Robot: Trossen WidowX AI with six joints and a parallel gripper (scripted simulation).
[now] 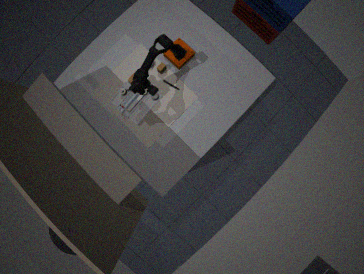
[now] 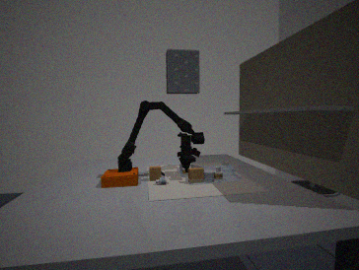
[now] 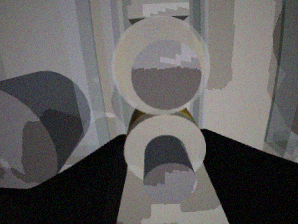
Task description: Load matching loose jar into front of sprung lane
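Observation:
My gripper point(image 2: 185, 169) point(image 3: 162, 139) is shut on a jar point(image 3: 131, 150) with a pale round rim and a grey centre, low in the wrist view. A second jar point(image 3: 123, 65) with a similar pale rim stands just beyond it between the clear rails of the lane point(image 3: 199, 30) point(image 1: 132, 104). The two rims meet or overlap in the wrist view; a yellow-brown band shows between them. Whether the jars touch lower down, and whether the held jar stands on the lane floor, I cannot tell. A pale crosspiece point(image 3: 165, 8) shows behind the second jar. The front stop is not distinguishable.
A larger dark grey cylinder point(image 3: 67, 107) lies close left of the fingers, outside the lane. Wooden blocks point(image 2: 155, 172) point(image 2: 195, 174) stand around the work area. A thin black rod point(image 1: 171, 84) lies to one side. The arm's orange base point(image 1: 181, 64) point(image 2: 120, 178) is behind.

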